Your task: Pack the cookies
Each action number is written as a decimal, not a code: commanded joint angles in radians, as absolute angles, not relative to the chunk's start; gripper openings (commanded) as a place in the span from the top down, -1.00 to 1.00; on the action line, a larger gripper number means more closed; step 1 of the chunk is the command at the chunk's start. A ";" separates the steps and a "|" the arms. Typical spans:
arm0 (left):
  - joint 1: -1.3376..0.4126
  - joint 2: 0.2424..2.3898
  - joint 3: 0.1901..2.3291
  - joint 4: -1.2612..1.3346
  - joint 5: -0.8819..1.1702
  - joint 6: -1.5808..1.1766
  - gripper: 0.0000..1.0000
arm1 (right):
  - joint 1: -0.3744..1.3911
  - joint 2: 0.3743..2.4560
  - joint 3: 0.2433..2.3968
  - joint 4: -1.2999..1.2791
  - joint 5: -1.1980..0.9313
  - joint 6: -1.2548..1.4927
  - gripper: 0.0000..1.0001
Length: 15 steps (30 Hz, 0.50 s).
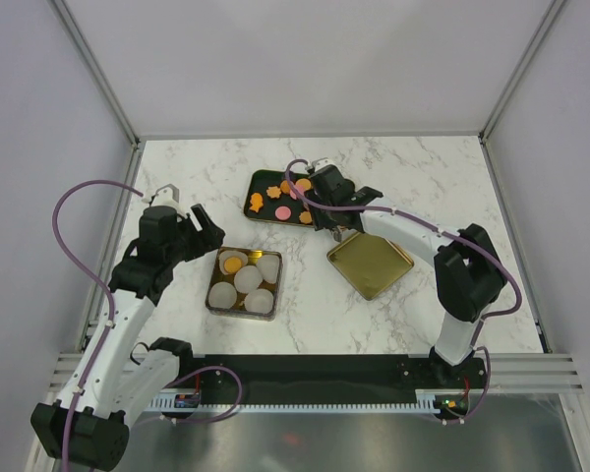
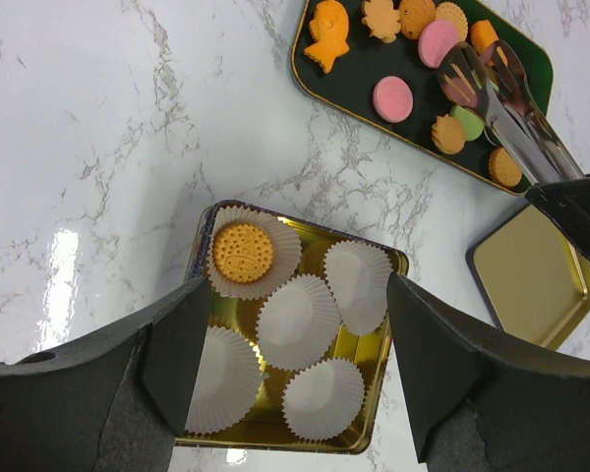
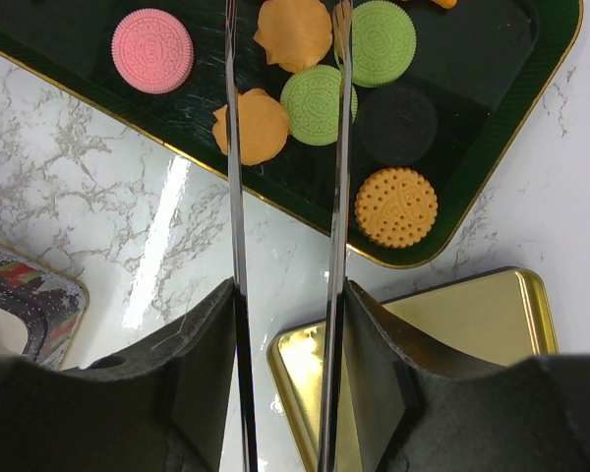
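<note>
The cookies [image 1: 280,200] lie on a dark green tray [image 1: 252,200]: orange, pink and green ones. My right gripper [image 1: 336,224] is part open, holding metal tongs [image 3: 339,147]. Their open tips straddle a green cookie [image 3: 315,103], with orange shaped cookies beside it; I cannot tell if they touch it. My left gripper [image 2: 295,295] is open and empty, hovering over a gold tin [image 2: 275,440] of white paper cups [image 2: 297,322]. One round orange cookie [image 2: 241,253] sits in the far left cup. The tongs also show in the left wrist view [image 2: 501,103].
A gold lid [image 1: 370,264] lies upside down right of the tin, under my right gripper's fingers [image 3: 206,344]. A pink cookie [image 3: 152,51] and a round orange one [image 3: 395,206] lie near the tray's edges. The marble table is walled on three sides.
</note>
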State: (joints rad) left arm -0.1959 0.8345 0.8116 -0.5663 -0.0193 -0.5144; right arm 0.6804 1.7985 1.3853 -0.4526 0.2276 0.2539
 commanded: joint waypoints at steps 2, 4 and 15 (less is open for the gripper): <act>-0.187 0.822 0.808 -0.529 -0.005 -0.482 -0.61 | 0.678 1.812 1.430 -0.437 0.252 0.238 -0.05; -0.189 0.822 0.808 -0.529 -0.005 -0.482 -0.61 | 0.677 1.815 1.425 -0.439 0.255 0.238 -0.04; -0.189 0.825 0.807 -0.528 -0.005 -0.482 -0.61 | 0.667 1.822 1.413 -0.437 0.238 0.238 -0.02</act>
State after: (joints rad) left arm -0.1955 0.8349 0.8116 -0.5663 -0.0162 -0.5140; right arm 0.6754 1.8160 1.3869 -0.4534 0.2344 0.2527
